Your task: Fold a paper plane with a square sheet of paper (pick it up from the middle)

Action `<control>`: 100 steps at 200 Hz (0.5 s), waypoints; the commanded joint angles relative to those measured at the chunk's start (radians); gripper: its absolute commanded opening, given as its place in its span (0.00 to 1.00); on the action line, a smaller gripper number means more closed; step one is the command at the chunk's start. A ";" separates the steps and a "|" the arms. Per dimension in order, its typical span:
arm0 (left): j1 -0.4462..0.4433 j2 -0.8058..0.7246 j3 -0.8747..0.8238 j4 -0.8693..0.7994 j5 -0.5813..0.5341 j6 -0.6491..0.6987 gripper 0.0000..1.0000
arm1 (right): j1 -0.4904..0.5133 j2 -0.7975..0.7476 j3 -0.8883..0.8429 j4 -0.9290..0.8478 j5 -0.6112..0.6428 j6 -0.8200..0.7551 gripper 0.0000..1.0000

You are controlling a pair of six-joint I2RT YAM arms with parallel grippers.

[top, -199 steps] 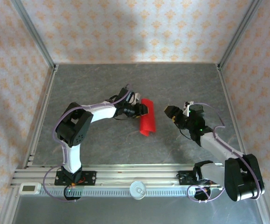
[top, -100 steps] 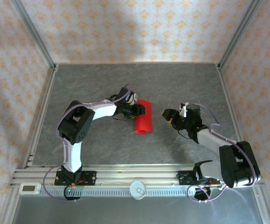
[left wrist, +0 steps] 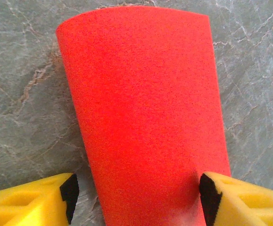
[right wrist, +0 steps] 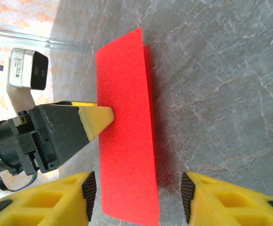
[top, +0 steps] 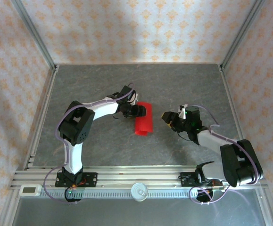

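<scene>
Well, my left pincer [left wrist: 136, 202] stands released over the near end of the folded red sheet [left wrist: 145, 108], one yellow finger on each side of it. The finger at the right of that wrist view [left wrist: 240, 197] has its black pad against the paper's edge (there is a small dimple in the red just there). The pad on the other side stands clear, with a strip of grey table [left wrist: 28, 94] between it and the sheet. The sheet lies on the table and runs straight away from that pincer, long and narrow. My right pincer [right wrist: 136, 200] is likewise spread and holding nothing. The sheet's near end reaches in between its two fingers, closer to the left-hand one, with bare table on the other side. From there I see two layers at the paper's far end, and one tip of my left pincer meets the sheet's left edge about halfway along.
</scene>
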 commanded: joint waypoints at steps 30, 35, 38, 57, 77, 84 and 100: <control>0.017 0.019 0.033 -0.092 -0.039 0.105 0.71 | 0.044 -0.013 -0.016 0.036 0.053 0.040 0.49; 0.016 0.020 0.033 -0.094 -0.042 0.111 0.71 | 0.049 -0.011 -0.016 0.040 0.055 0.046 0.47; 0.016 0.020 0.032 -0.097 -0.044 0.115 0.71 | 0.051 -0.011 -0.016 0.044 0.056 0.049 0.47; 0.017 0.019 0.025 -0.101 -0.058 0.128 0.71 | 0.063 -0.001 -0.018 0.066 0.054 0.069 0.42; 0.021 0.014 0.017 -0.101 -0.076 0.134 0.70 | 0.075 0.001 -0.015 0.077 0.058 0.077 0.38; 0.023 0.011 0.014 -0.098 -0.078 0.134 0.69 | 0.080 0.001 -0.013 0.082 0.060 0.081 0.37; 0.023 0.007 0.011 -0.099 -0.078 0.138 0.68 | 0.088 0.009 -0.010 0.094 0.060 0.091 0.35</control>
